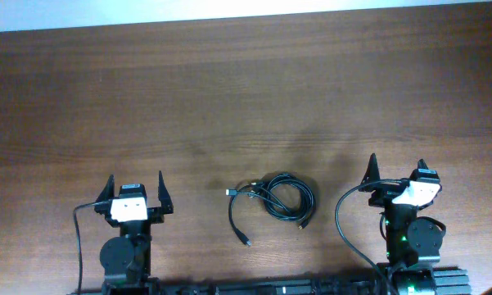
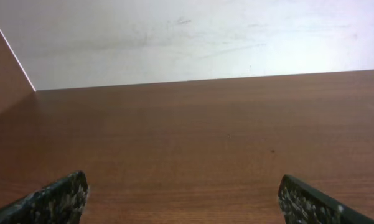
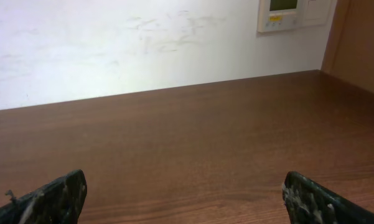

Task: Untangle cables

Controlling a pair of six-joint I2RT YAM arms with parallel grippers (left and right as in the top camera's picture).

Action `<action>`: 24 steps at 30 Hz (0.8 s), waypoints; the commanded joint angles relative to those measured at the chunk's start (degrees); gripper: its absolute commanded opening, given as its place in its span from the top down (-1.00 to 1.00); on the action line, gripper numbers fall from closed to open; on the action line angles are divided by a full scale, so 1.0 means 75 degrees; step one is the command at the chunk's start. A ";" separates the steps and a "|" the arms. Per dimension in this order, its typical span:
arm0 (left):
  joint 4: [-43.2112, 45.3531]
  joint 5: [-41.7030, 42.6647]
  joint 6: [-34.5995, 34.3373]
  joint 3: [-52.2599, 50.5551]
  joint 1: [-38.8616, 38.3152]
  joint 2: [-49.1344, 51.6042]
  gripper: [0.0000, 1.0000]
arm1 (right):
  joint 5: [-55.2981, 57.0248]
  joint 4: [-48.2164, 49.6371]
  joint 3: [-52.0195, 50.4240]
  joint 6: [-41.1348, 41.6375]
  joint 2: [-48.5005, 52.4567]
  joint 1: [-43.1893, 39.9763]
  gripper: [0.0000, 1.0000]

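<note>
I have both arms resting at the near edge, the left gripper [image 1: 135,182] and the right gripper [image 1: 397,168] each spread wide and holding nothing, which I read as ready for a first reach. The cables [image 1: 268,199] lie coiled together on the table [image 1: 246,82] between them, with one loose strand trailing left and nearer. Neither wrist camera catches them

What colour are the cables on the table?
The cables are black; the overhead view shows them best.
</note>
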 commanded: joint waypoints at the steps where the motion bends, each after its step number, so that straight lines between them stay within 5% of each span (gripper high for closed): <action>1: -0.0498 0.0064 0.0035 0.0420 0.0052 -0.0029 -0.97 | 0.0146 -0.0064 -0.0038 -0.0052 -0.0073 -0.0023 -0.97; 11: -0.1734 0.0408 0.0047 0.2282 0.0052 0.1244 -0.97 | 0.0146 -0.0064 -0.0038 -0.0052 -0.0073 -0.0023 -0.97; 19: -0.2241 0.1886 0.0309 0.4500 0.0050 0.4290 -0.97 | 0.0146 -0.0064 -0.0038 -0.0052 -0.0073 -0.0023 -0.97; 24: -0.3867 0.3060 0.1131 0.6537 -0.0102 0.6379 -0.97 | 0.0146 -0.0064 -0.0038 -0.0052 -0.0073 -0.0023 -0.98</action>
